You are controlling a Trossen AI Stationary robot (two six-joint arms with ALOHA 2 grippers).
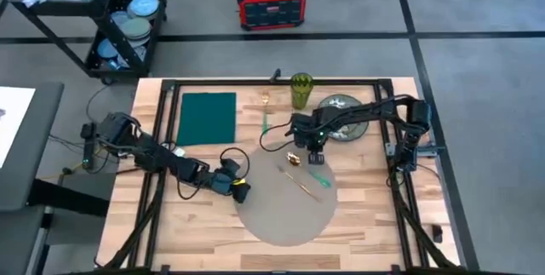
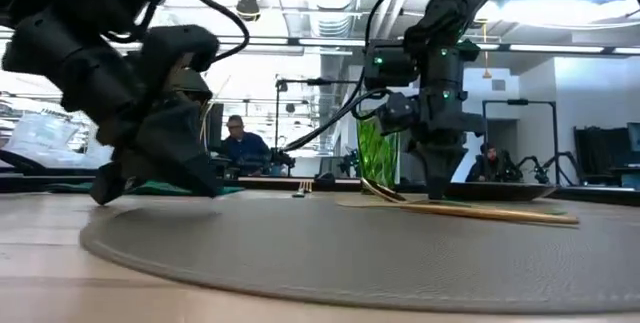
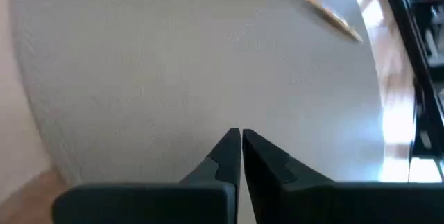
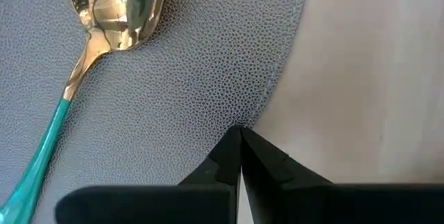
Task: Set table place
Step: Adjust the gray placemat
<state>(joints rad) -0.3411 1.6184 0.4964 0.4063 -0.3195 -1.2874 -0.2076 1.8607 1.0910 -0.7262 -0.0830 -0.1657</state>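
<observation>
1. Placemat point(image 1: 285, 198), round and grey, lies on the near middle of the desk point(image 1: 366, 224). The right pincer point(image 4: 241, 132) is clenched, tips down at the mat's far rim; whether it nips the edge I cannot tell.
2. The left pincer point(image 3: 241, 135) is likewise clenched with nothing between its tips, at the mat's left rim.
3. On the mat lie a teal-handled gold spoon point(image 4: 104, 37) and a second gold utensil point(image 1: 305, 186).
4. Beyond the mat wait a floral plate point(image 1: 341, 115), green glass point(image 1: 301, 89), dark green napkin point(image 1: 207, 115) and another utensil point(image 1: 266, 115); most of the setting looks undone.
5. The high view best shows these leftovers; only the right wrist view shows the tips meeting the mat's edge.
</observation>
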